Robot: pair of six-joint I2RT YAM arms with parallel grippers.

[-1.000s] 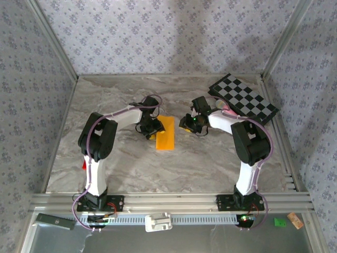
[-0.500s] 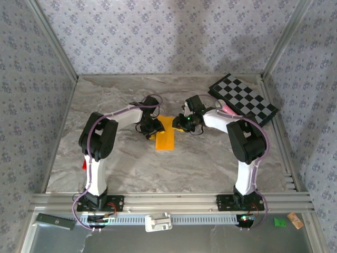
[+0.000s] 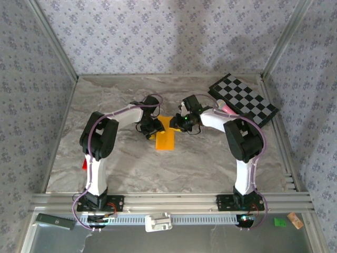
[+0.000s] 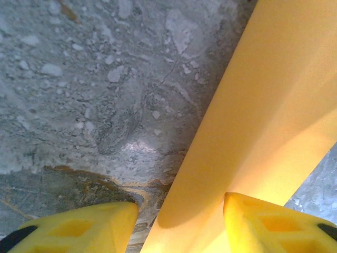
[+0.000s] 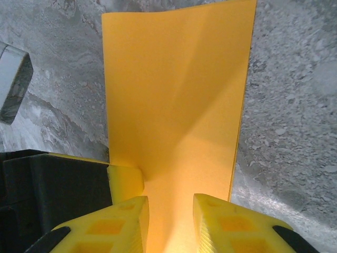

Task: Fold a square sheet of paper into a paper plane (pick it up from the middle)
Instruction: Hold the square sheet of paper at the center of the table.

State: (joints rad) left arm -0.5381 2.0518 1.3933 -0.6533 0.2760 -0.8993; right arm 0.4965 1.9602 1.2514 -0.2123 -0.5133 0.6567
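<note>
From where I stand the square sheet of paper (image 3: pixel 165 139) lies at the middle of the marble table (image 3: pixel 131 171). It shows as an orange-yellow oblong, its long sides running from 12 to 6 o'clock. Both arms bend in over its far half. The left gripper (image 4: pixel 179 204) reaches it from 9 o'clock with its jaws spread well apart, straddling the sheet's long edge. One yellow finger (image 4: pixel 274 224) rests on the paper and the other is down over bare marble just beside that edge. The right gripper (image 5: pixel 169 211) comes in from about 2 o'clock and sits over the sheet's end. Its two fingers are drawn near together, with a narrow strip of orange showing in the gap between them. I cannot tell whether they nip any of the sheet. Beside them, at the sheet's 9 o'clock edge, a finger of the left gripper touches the paper. A soft shadow line runs up the sheet from there. A black-and-white checkered board (image 3: pixel 243 98) lies tilted in the 2 o'clock corner, well apart from the paper. A small red block (image 3: pixel 84 165) sits at the 8 o'clock edge by the left arm. On the lower ledge (image 3: pixel 210 238) at 6 o'clock, past the rail, lie a white plastic piece (image 3: pixel 158 222) and a dark bar (image 3: pixel 55 221).
</note>
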